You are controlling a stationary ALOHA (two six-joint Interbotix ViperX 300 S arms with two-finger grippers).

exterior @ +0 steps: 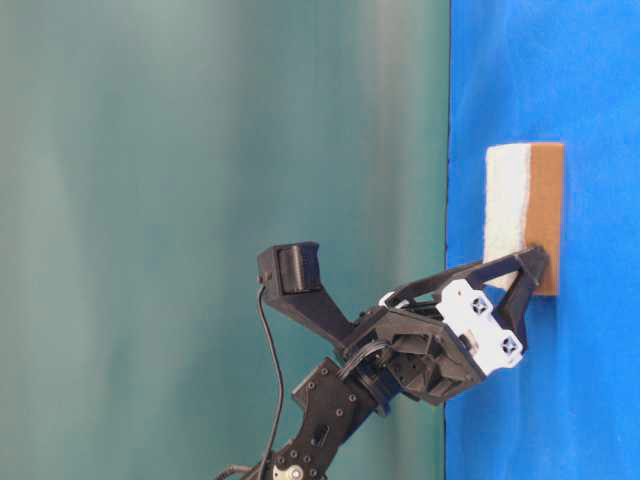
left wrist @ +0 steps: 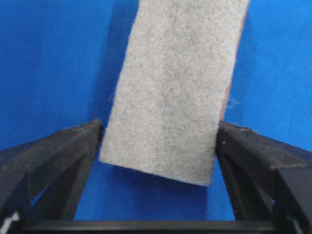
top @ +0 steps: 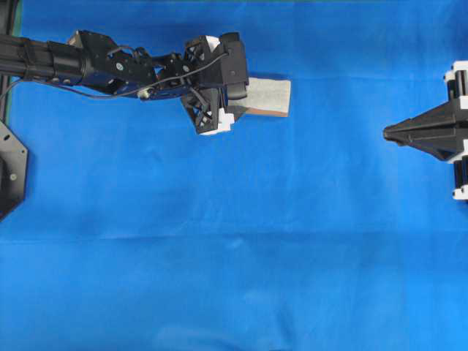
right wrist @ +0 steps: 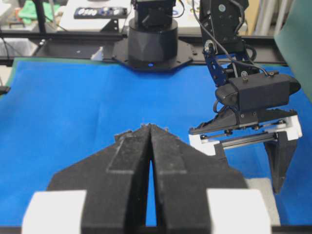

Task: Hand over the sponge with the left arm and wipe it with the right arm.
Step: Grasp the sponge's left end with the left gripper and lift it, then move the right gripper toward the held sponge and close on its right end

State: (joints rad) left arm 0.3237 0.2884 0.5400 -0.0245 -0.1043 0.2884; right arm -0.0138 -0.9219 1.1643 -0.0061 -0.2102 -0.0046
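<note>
The sponge [top: 270,96] lies flat on the blue cloth at the upper middle, grey-white face up over a tan layer [exterior: 545,200]. My left gripper [top: 245,95] reaches down over its left end. In the left wrist view the sponge [left wrist: 170,87] sits between the two black fingers [left wrist: 73,151], which touch its long edges on both sides. My right gripper [top: 387,132] hangs at the right edge, well apart from the sponge, pointing left. Its fingers [right wrist: 131,161] are pressed together with nothing between them. The right wrist view shows the left gripper [right wrist: 251,170] over the sponge [right wrist: 263,195].
Blue cloth [top: 234,256] covers the whole table. The left arm's black base [right wrist: 151,44] stands at the table's far end as the right wrist view shows it. A black mounting plate [top: 11,168] sits at the left edge. A teal wall [exterior: 200,150] backs the table.
</note>
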